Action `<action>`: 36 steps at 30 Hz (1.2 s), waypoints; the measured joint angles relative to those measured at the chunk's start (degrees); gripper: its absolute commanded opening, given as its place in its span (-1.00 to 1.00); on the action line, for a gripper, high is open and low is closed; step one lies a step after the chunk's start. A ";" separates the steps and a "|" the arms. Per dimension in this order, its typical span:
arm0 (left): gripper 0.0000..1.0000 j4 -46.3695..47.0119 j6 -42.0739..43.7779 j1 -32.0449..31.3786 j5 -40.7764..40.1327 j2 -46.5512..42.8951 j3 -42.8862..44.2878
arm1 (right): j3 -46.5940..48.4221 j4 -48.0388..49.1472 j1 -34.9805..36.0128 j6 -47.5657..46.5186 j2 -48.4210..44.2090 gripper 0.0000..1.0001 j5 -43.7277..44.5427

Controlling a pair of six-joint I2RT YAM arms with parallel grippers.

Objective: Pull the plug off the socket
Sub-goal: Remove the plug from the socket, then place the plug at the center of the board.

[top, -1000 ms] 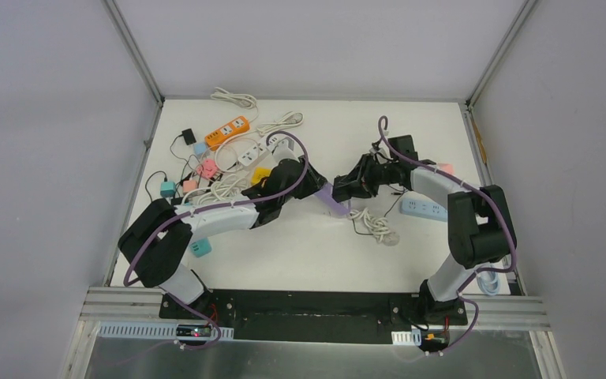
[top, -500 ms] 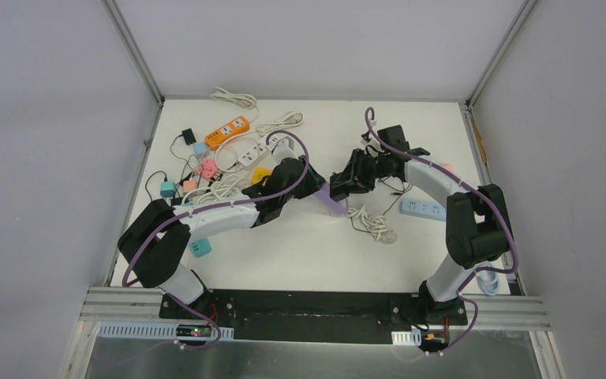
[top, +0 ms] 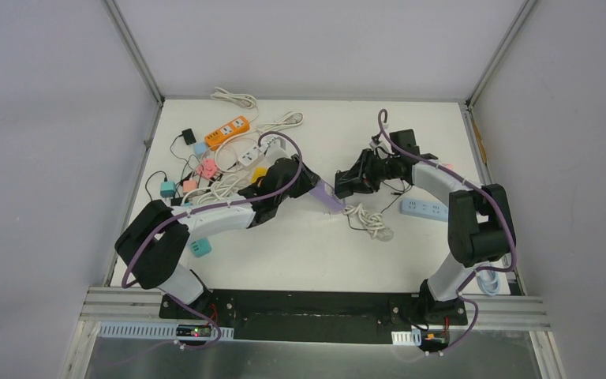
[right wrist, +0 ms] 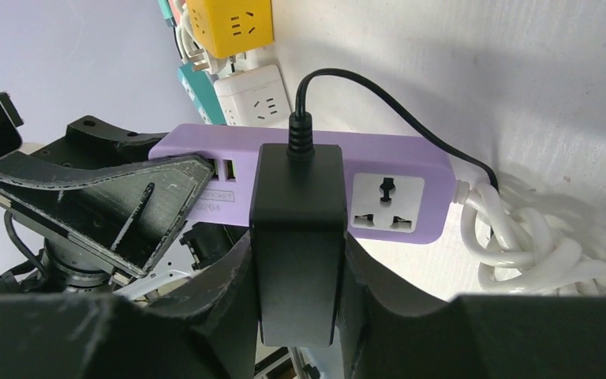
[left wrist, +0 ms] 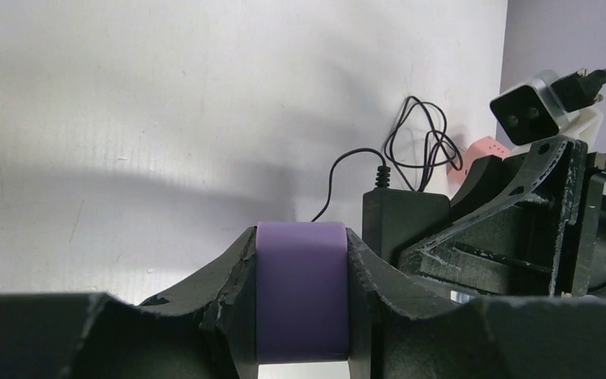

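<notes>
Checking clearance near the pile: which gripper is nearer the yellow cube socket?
Left. The left gripper, shut on the purple power strip, sits just right of the yellow cube socket. The right gripper, shut on the black plug, is farther right, across the strip.

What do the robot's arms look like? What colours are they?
The left arm and right arm have white tube-shaped links joined by chunky black joints. A purple cable loops along each one. The left tool and right tool are black, with triangle-shaped cut-outs in the fingers.
</notes>
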 measured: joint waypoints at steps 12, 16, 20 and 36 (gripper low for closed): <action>-1.00 0.24 -0.57 0.35 0.00 -0.33 -0.33 | 0.00 -2.40 -0.37 -9.16 -0.31 -1.00 -1.92; -1.00 1.09 -0.66 0.37 0.24 -0.48 -0.96 | 2.12 -7.13 -2.12 -17.99 -0.57 -1.00 -5.77; -1.00 2.67 -1.03 0.74 1.25 -0.66 -1.88 | 8.04 -15.78 -6.12 -29.40 -0.61 -1.00 -6.32; -1.00 8.92 -3.39 3.04 4.68 -2.73 -7.26 | 21.31 -35.26 -24.52 -53.02 -3.02 -1.00 -4.83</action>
